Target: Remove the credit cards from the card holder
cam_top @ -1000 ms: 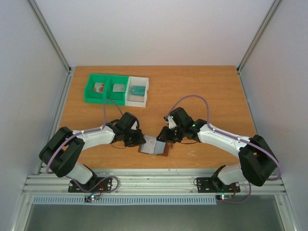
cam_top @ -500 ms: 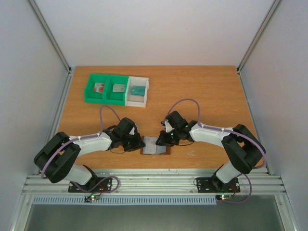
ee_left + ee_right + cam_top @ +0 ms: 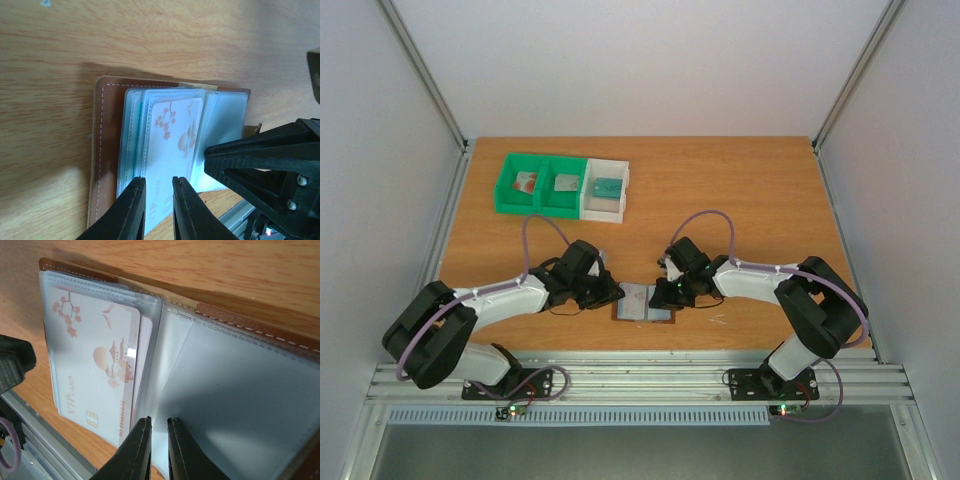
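The brown card holder (image 3: 642,303) lies open and flat on the table between my two grippers. Its clear blue-grey sleeves (image 3: 225,125) are fanned out. A white credit card (image 3: 172,145) with orange blossom print sits in the top left sleeve, also plain in the right wrist view (image 3: 92,365). My left gripper (image 3: 158,181) stands over that card's near end, jaws a narrow gap apart, nothing visibly pinched. My right gripper (image 3: 159,420) has its jaws almost together on the edge of a clear sleeve of the card holder (image 3: 260,330) beside the card.
At the back left stands a green bin (image 3: 515,200) with two compartments, joined to a white bin (image 3: 604,212). Each compartment has one card in it. The table's near edge and a metal rail (image 3: 640,380) lie just below the holder.
The right arm has lowered and drawn in over the holder, which now lies squarer and flatter. The right jaws have narrowed; the left jaws have parted slightly.
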`<state>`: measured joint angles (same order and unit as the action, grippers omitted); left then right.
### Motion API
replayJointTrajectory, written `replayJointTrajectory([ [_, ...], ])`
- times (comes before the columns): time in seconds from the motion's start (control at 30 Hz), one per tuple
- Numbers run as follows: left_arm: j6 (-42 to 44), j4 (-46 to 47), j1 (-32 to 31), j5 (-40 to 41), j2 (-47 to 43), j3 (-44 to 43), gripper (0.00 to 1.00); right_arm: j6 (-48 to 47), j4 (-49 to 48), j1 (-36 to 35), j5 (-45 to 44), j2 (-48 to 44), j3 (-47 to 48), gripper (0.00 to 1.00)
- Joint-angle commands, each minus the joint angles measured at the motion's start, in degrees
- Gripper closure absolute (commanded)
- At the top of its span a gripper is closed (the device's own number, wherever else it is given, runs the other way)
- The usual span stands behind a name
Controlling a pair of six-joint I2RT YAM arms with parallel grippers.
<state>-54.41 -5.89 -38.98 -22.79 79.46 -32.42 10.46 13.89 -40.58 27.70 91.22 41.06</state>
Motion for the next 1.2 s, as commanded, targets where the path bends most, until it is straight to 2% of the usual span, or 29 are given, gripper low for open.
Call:
replayJointTrajectory([
  [0.0, 0.8, 4.6, -0.2, -2.0, 2.4, -0.9, 0.82, -0.7, -0.7, -0.4, -2.4, -1.3, -0.4, 0.89],
  [0.1, 0.5, 7.8, -0.2, -4.1, 3.2, -0.7, 0.82, -1.1, -0.7, -0.5, -4.1, -1.1, -0.6, 0.89],
  [0.3, 0.9, 7.1, -0.2, -2.8, 4.0, -0.6, 0.83, -0.8, -1.2, -0.4, -5.1, -1.0, -1.4, 0.89],
  [0.57, 2.5, 7.2, -0.2, -2.4, 5.8, 0.4, 0.84, -0.3, 0.8, -0.5, -2.4, -3.2, 1.3, 0.89],
  [0.73, 1.4, 10.7, -0.2, -3.5, 5.7, 2.2, 0.87, 2.2, -1.1, -0.5, 0.4, -4.0, 1.9, 0.89],
  [1.17, 2.3, 8.3, -0.2, -1.1, 5.9, 2.9, 0.88, 3.9, -4.7, -0.4, 1.5, 3.6, 3.4, 0.9],
])
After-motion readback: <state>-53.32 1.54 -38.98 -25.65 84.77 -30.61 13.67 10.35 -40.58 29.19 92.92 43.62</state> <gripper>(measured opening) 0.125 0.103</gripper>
